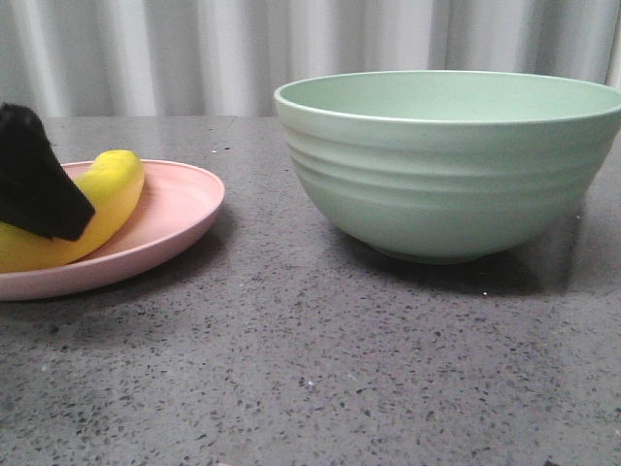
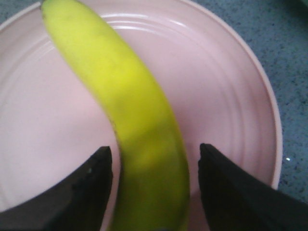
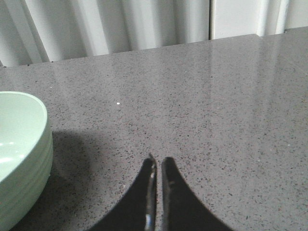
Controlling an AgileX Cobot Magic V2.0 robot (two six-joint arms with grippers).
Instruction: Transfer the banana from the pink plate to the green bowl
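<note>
The yellow banana (image 1: 109, 189) lies on the pink plate (image 1: 179, 209) at the left of the table. My left gripper (image 1: 39, 180) is low over the plate. In the left wrist view its black fingers (image 2: 86, 187) straddle the banana (image 2: 130, 110) with a small gap on each side, so it is open, and the plate (image 2: 226, 96) fills the view. The green bowl (image 1: 456, 160) stands at the right, empty as far as I can see. My right gripper (image 3: 157, 161) is shut and empty over bare table beside the bowl (image 3: 21, 144).
The grey speckled tabletop (image 1: 320, 369) runs between plate and bowl. A pale curtain (image 1: 243, 49) hangs behind the table's far edge.
</note>
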